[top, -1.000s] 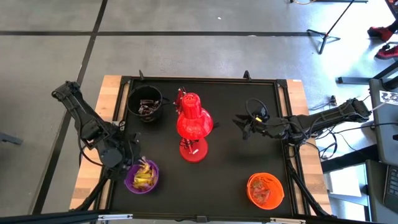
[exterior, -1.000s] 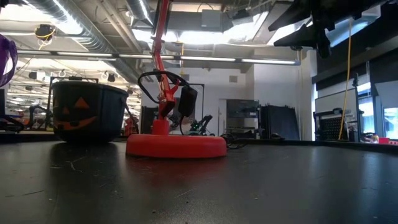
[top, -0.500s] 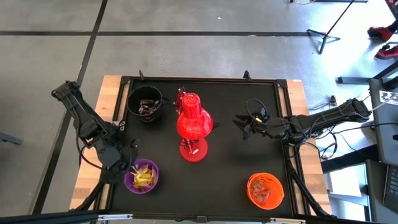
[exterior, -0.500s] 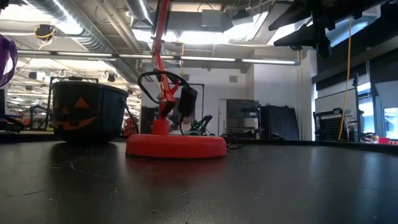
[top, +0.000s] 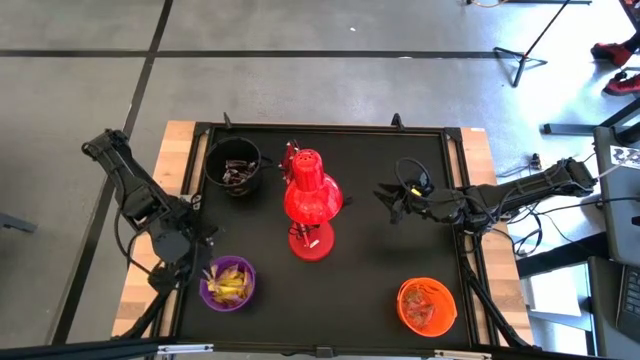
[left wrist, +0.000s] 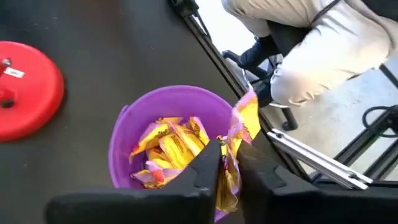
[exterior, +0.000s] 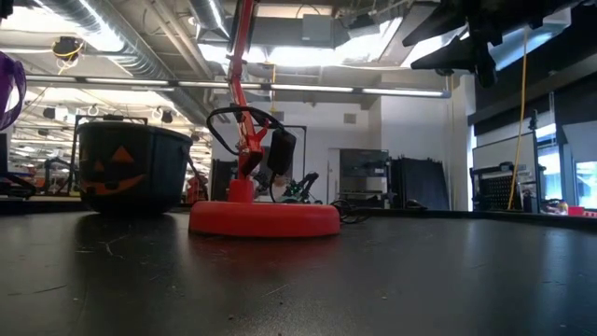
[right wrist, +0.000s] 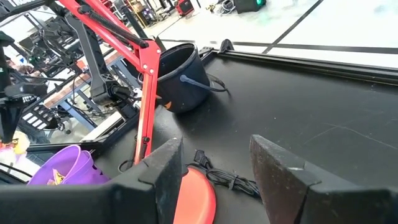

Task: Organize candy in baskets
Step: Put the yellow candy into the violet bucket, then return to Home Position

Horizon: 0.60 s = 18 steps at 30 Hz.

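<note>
My left gripper (left wrist: pixel 229 163) is over the near-left rim of the purple bucket (top: pixel 228 283), shut on a yellow and pink wrapped candy (left wrist: pixel 245 118). The purple bucket (left wrist: pixel 168 106) holds several yellow candies (left wrist: pixel 171 140). A black bucket (top: pixel 234 165) with dark candy stands at the far left, and an orange bucket (top: pixel 427 305) with candy at the near right. My right gripper (top: pixel 385 203) hangs open above the table's right half, nothing between its fingers (right wrist: pixel 163 171). My left gripper pinches the candy's wrapper (left wrist: pixel 229 158) between its two fingers. The fingers slant down toward the bucket. One end of the wrapper sticks out past the fingertips. The candy is clear of the table, above the bucket's rim.
A red desk lamp (top: pixel 310 200) stands mid-table between the buckets, its round base (exterior: pixel 264 217) on the black mat. A person in light clothes (left wrist: pixel 311 43) sits just beyond the table's near-left edge. Bare mat lies between the lamp and the orange bucket.
My left gripper has rolled about its own axis beside the purple bucket while staying in much the same place, with the candy still between its fingers. My right arm has kept still.
</note>
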Each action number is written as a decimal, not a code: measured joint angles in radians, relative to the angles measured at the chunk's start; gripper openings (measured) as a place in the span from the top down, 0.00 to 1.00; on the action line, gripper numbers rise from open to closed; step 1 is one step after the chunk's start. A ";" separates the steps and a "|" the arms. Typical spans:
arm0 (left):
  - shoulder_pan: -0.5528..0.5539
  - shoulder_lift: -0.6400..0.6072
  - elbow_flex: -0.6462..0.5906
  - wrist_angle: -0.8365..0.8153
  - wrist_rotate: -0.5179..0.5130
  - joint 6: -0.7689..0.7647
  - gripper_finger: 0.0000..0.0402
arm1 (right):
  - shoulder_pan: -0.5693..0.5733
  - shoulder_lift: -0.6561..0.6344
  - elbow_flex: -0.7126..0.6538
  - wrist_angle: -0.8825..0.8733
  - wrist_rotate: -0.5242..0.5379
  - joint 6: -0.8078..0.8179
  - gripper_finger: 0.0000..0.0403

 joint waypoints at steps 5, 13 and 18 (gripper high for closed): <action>0.000 0.000 0.000 0.014 -0.065 -0.001 0.79 | 0.000 0.000 0.000 0.000 0.000 0.005 0.55; 0.001 0.000 0.000 0.024 -0.254 0.002 0.71 | 0.000 0.000 0.000 0.000 0.000 0.011 0.55; 0.001 0.000 0.000 0.024 -0.262 0.029 0.71 | 0.000 0.000 0.000 0.000 0.001 0.011 0.55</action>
